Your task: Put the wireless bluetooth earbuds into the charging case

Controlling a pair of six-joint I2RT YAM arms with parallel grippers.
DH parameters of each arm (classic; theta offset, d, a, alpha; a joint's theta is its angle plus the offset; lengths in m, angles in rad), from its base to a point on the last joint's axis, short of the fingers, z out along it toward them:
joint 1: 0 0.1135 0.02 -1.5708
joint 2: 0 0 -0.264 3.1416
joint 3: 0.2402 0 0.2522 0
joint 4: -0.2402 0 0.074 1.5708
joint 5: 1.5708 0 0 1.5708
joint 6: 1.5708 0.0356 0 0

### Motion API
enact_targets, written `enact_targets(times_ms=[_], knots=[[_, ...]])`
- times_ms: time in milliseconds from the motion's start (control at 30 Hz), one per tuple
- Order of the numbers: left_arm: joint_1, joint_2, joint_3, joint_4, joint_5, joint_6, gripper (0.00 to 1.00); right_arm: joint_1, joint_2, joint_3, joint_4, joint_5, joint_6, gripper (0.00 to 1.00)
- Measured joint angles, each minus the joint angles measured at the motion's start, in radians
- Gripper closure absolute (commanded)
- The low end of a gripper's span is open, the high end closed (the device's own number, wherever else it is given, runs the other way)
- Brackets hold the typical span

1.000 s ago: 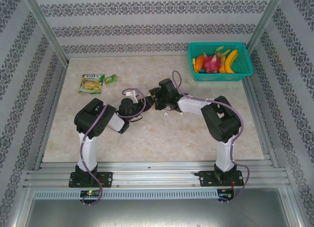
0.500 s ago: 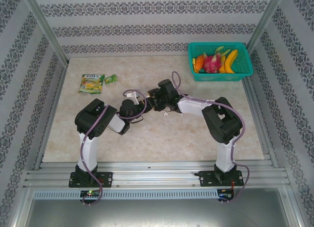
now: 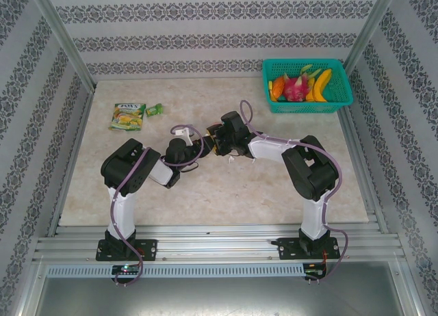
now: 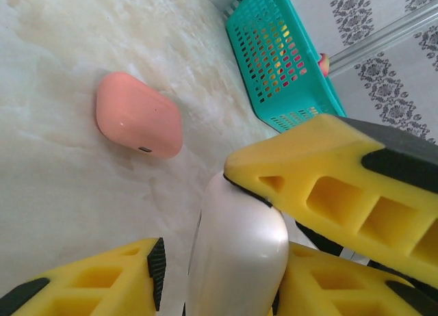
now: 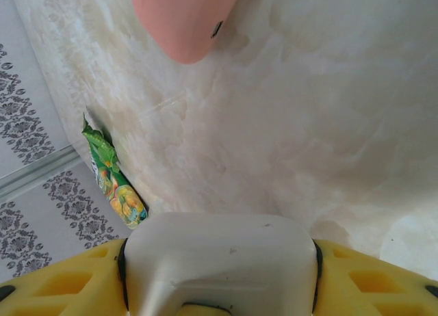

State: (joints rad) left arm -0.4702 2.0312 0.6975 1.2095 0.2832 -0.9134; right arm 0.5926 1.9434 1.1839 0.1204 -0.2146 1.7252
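Right wrist: right gripper [image 5: 219, 278] is clamping white case [image 4: 236, 251]; left gripper [image 4: 226, 278] is straddling it, one pad apart, not gripping. Prob. case-opening step; next needing it pried open.

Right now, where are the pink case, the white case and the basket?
pink case [image 4: 137, 114]: left wrist view, middle of its shell.
white case [image 4: 236, 254]: left wrist view, its glossy side.
basket [image 4: 277, 63]: left wrist view, its mesh wall.
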Motion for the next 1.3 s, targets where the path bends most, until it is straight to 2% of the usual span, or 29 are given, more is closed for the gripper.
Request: enact_targets(times_ms=[100, 233, 733, 800, 900, 967, 1133, 1300], knots=[[0.0, 0.0, 0.0, 0.0, 0.0, 0.0, 0.56, 0.0, 0.0, -0.001, 0.0, 0.0, 0.0, 0.58], [0.0, 0.0, 0.0, 0.0, 0.004, 0.0, 0.61, 0.0, 0.0, -0.005, 0.0, 0.0, 0.0, 0.58], [0.0, 0.004, 0.002, 0.004, 0.01, 0.007, 0.87, 0.0, -0.002, -0.011, -0.002, 0.004, 0.0, 0.56], [0.0, 0.004, 0.002, 0.004, 0.01, 0.006, 0.87, -0.002, -0.004, -0.011, -0.003, 0.004, 0.0, 0.52], [0.0, 0.004, 0.002, 0.006, 0.011, -0.005, 0.87, -0.005, -0.008, -0.013, -0.004, 0.004, 0.0, 0.35], [0.0, 0.004, 0.002, 0.012, 0.015, -0.008, 0.87, -0.012, -0.013, -0.013, -0.004, -0.003, -0.007, 0.31], [0.01, -0.024, 0.002, -0.003, 0.037, -0.011, 0.87, -0.056, -0.064, -0.028, -0.02, -0.015, -0.07, 0.28], [0.071, -0.12, 0.003, -0.101, 0.167, -0.006, 0.88, -0.143, -0.2, -0.079, 0.016, -0.039, -0.249, 0.29]])
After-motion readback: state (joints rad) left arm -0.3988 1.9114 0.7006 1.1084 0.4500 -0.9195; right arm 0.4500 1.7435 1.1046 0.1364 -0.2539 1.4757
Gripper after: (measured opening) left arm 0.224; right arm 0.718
